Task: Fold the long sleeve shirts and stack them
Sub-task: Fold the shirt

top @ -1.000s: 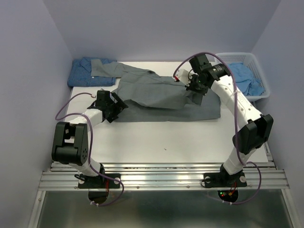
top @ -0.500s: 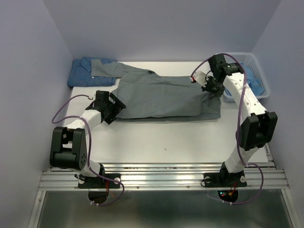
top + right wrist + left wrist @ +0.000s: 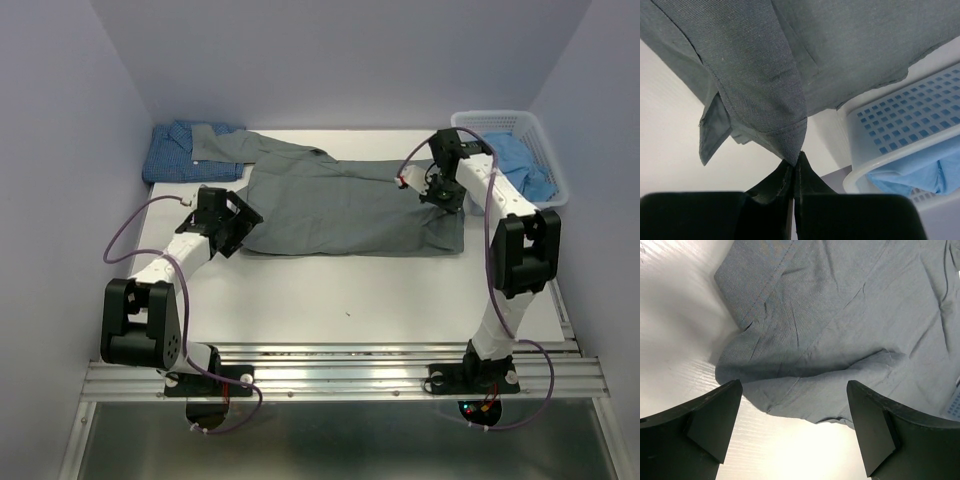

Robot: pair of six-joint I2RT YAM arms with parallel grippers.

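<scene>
Top external: grey shirt (image 3: 340,205), spread flat

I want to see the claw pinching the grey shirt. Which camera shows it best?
The right wrist view: the right gripper is shut on the grey shirt, close up. The top view shows that small; the left wrist view misses it.

The right fingers (image 3: 796,172), pinching the grey shirt (image 3: 340,205), have drawn its folded-over flap rightward, leaving it spread flat.
</scene>
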